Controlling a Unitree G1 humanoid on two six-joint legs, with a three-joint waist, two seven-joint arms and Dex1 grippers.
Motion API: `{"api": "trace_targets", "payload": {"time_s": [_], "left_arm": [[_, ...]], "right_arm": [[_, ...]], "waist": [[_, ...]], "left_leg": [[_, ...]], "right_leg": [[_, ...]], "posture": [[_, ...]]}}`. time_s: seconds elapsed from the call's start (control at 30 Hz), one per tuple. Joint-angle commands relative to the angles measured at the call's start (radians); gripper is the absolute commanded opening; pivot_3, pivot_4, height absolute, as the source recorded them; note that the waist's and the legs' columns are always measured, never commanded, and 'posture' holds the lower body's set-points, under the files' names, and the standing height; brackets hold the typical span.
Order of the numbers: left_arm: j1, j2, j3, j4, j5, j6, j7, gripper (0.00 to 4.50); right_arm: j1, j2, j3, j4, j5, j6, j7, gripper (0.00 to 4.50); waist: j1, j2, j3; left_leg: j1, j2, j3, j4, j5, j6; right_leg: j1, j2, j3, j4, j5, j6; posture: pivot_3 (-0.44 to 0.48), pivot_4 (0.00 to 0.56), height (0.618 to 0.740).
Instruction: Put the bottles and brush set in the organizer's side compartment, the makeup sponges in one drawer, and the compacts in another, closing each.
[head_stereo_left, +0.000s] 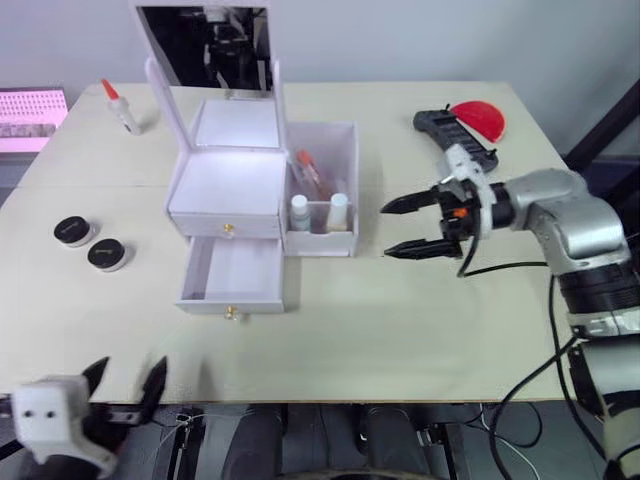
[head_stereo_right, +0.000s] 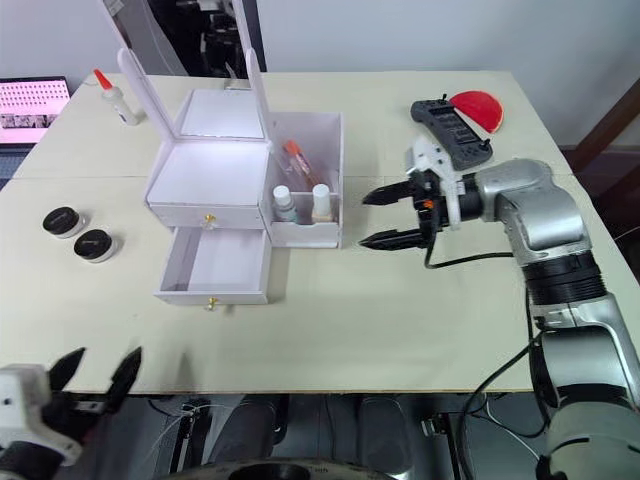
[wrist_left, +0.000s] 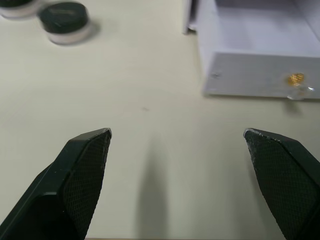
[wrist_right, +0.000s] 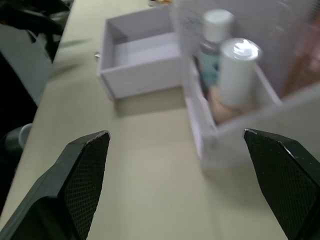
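Hovering beside organizer (head_stereo_left: 262, 190), right gripper (head_stereo_left: 408, 226) gapes empty.

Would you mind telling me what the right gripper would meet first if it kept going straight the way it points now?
Most likely the organizer's side compartment: the open right gripper points at its outer wall, with bare table between. Height is hard to judge.

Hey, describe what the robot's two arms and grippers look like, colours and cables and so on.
The right arm is silver-grey metal with black joint bands and a black cable looping beneath. Its right gripper has a white mount, an orange detail and two black pointed fingers. The left gripper has a white housing and black textured fingers.
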Motion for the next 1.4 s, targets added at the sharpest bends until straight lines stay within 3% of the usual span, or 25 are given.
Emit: {"api": "trace_targets", "payload": {"time_s": [0.03, 0.13, 0.3, 0.57, 0.67, 0.93, 1.13, 1.27, 1.4], "left_arm": [[-0.029, 0.122, 0.163, 0.096, -0.085, -0.020, -0.118, 4.47], [-0.115, 0.258, 0.226, 0.206, -0.124, 0.028, -0.172, 4.47], [-0.286, 0.430, 0.230, 0.319, -0.113, 0.104, -0.188, 4.47], [-0.501, 0.568, 0.211, 0.553, -0.020, 0.124, -0.260, 4.47], [-0.516, 0.580, 0.230, 0.625, 0.021, 0.099, -0.306, 4.47], [-0.515, 0.564, 0.258, 0.644, 0.057, 0.095, -0.362, 4.47], [-0.503, 0.577, 0.293, 0.671, 0.052, 0.112, -0.429, 4.47], [-0.473, 0.552, 0.310, 0.624, 0.047, 0.127, -0.441, 4.47], [-0.408, 0.488, 0.353, 0.531, 0.020, 0.122, -0.459, 4.47]], "right_arm": [[-0.004, -0.051, -0.094, 0.064, 0.005, -0.074, 0.031, 4.50], [0.014, -0.068, -0.126, 0.130, -0.012, -0.151, 0.041, 4.50], [0.045, -0.080, -0.179, 0.172, -0.005, -0.144, -0.002, 4.50], [0.170, -0.095, -0.289, 0.258, -0.043, -0.218, -0.153, 4.50], [0.171, -0.092, -0.314, 0.383, -0.070, -0.298, -0.197, 4.50], [0.130, -0.080, -0.304, 0.482, -0.113, -0.427, -0.201, 4.50], [0.043, -0.107, -0.266, 0.590, -0.159, -0.484, -0.091, 4.50], [0.010, -0.072, -0.256, 0.559, -0.122, -0.424, -0.004, 4.50], [0.016, -0.051, -0.218, 0.376, -0.051, -0.214, 0.111, 4.50]], "waist": [[0.002, 0.000, 0.000], [-0.001, 0.000, 0.000], [-0.003, 0.000, 0.000], [-0.006, 0.001, 0.000], [-0.010, 0.001, 0.000], [-0.030, 0.001, 0.000], [-0.031, 0.001, 0.000], [-0.031, 0.001, 0.000], [-0.032, 0.001, 0.000]], "left_leg": [[0.000, 0.000, 0.000, 0.000, 0.000, 0.000], [0.001, 0.000, 0.000, -0.001, 0.000, 0.000], [0.001, 0.000, 0.001, -0.001, 0.000, 0.000], [0.003, 0.002, 0.001, -0.002, 0.000, 0.000], [0.004, 0.002, 0.001, -0.002, 0.001, 0.000], [0.006, 0.002, 0.002, -0.002, 0.001, 0.000], [0.008, 0.002, 0.002, -0.003, 0.001, 0.000], [0.008, 0.002, 0.003, -0.003, 0.001, 0.000], [0.009, 0.002, 0.004, -0.002, 0.001, 0.000]], "right_leg": [[0.000, 0.000, 0.000, 0.000, 0.000, 0.000], [0.000, 0.000, 0.000, 0.000, 0.000, 0.000], [0.001, 0.000, 0.001, 0.002, 0.003, -0.004], [0.000, 0.002, 0.001, 0.005, 0.003, -0.004], [0.000, 0.002, 0.002, 0.005, 0.003, -0.004], [0.001, 0.003, 0.003, 0.007, 0.003, -0.004], [0.001, 0.003, 0.005, 0.010, 0.003, -0.004], [0.001, 0.003, 0.006, 0.010, 0.003, -0.004], [0.001, 0.003, 0.007, 0.010, 0.003, -0.004]], "posture": [[0.000, 0.150, 0.740], [0.000, 0.150, 0.740], [0.000, 0.150, 0.740], [0.000, 0.150, 0.740], [0.000, 0.150, 0.740], [0.000, 0.150, 0.740], [0.000, 0.150, 0.740], [0.000, 0.150, 0.740], [0.000, 0.150, 0.740]]}}
